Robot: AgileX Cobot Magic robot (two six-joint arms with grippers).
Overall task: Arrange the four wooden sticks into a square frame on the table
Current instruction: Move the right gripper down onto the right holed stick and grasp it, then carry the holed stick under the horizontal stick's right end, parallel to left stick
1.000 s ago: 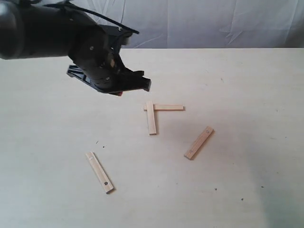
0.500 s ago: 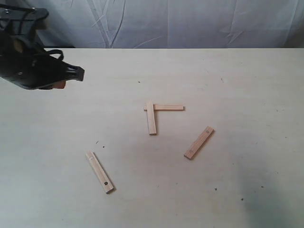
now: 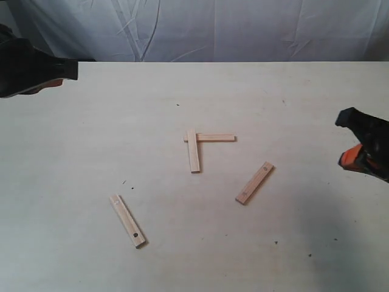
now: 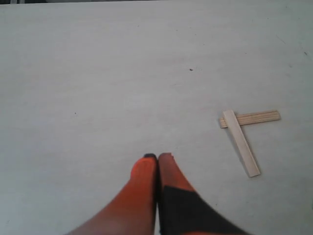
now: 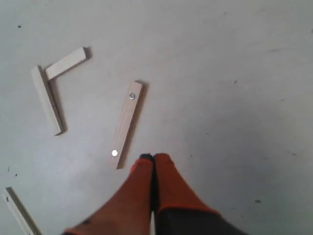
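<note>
We are hovering at both sides of the table [image 3: 292, 91], with two sticks meeting in one corner.
We are holding our left gripper [image 4: 157, 156] and our right gripper [image 5: 153, 156] above the tabletop, each with its orange fingertips pressed together on nothing. Mid-table, the first plain stick [image 3: 193, 152] is overlapping one end of the second plain stick [image 3: 216, 138], making an L. The right holed stick [image 3: 254, 182] is lying loose near our right gripper, and the left holed stick [image 3: 127, 220] is lying well apart, toward the exterior view's lower left.
</note>
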